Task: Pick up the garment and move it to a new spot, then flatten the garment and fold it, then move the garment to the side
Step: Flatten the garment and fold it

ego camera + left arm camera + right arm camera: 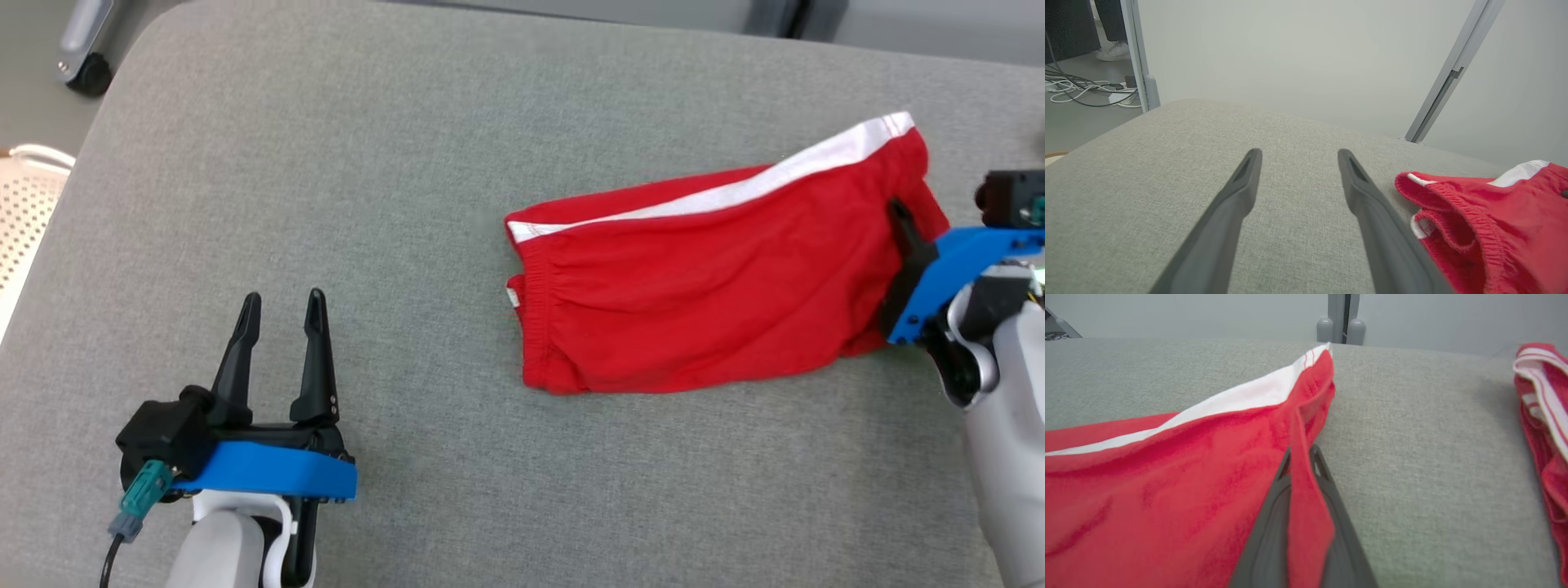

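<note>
On table [326,204], shorts [694,302] lie crosswise, waistband [532,306] left.

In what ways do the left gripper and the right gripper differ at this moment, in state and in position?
The left gripper is open and holds nothing; the right gripper is shut on a fold of the red shorts. The left gripper is over the bare grey surface, apart from the shorts; the right gripper is at their leg end. Both have two dark fingers and a blue bracket.
</note>
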`<state>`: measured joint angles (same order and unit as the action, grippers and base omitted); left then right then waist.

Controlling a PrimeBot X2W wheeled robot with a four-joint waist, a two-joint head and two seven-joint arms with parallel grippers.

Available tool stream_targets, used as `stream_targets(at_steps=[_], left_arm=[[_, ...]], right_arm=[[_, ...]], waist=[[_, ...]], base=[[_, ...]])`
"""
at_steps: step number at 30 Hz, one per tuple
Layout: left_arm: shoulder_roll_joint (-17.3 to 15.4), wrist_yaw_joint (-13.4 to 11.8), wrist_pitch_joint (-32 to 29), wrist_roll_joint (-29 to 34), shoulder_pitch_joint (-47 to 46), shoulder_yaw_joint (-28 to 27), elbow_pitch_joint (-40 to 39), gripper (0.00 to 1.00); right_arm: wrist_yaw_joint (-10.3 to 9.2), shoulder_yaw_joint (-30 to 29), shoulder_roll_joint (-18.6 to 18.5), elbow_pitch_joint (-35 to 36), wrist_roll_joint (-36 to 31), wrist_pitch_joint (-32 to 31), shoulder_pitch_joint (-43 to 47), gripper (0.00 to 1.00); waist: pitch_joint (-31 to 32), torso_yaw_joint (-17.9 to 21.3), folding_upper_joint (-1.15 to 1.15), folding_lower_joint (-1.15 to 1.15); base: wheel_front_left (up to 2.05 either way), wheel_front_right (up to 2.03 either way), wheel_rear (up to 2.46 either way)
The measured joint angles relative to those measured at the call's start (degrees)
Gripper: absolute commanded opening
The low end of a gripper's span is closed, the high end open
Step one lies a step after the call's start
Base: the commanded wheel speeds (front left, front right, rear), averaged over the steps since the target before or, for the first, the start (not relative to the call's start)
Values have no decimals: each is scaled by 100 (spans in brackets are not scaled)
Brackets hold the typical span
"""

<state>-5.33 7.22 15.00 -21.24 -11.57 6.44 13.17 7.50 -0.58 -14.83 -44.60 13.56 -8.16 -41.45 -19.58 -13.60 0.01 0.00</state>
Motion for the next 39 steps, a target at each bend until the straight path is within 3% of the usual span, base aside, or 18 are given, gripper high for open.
stream_targets(at_steps=[10, 17, 22, 26, 32, 39], left_arm=[[-119, 21, -1, 62, 328, -81, -27, 100], [-187, 21, 0, 93, 471, -43, -15, 100], [-198, 21, 0, 73, 517, -1, -16, 100], [-215, 21, 0, 37, 513, 44, -11, 100], [-191, 21, 0, 1, 454, 181, -8, 100], [-185, 21, 0, -54, 413, 201, 16, 100]], right_arm=[[-1, -1122, 181, 1260, -682, 58, 1204, 0], [-1, -1510, 599, 2412, -1314, -319, 1750, 0], [-1, -1180, 868, 3014, -1446, -645, 1848, 0], [-1, -699, 1007, 3039, -1444, -831, 1755, 0], [-1, 169, 1159, 2438, -1370, -985, 1290, 0], [-1, 735, 1192, 1540, -1127, -862, 1029, 0]], waist=[[469, 324, 0, 0], [750, 480, 0, -1], [824, 482, 0, -1], [817, 431, 0, 0], [753, 213, -1, 0], [651, 16, 0, 0]], base=[[0, 0, 0], [0, 0, 0], [0, 0, 0], [0, 0, 0], [0, 0, 0], [0, 0, 0]])
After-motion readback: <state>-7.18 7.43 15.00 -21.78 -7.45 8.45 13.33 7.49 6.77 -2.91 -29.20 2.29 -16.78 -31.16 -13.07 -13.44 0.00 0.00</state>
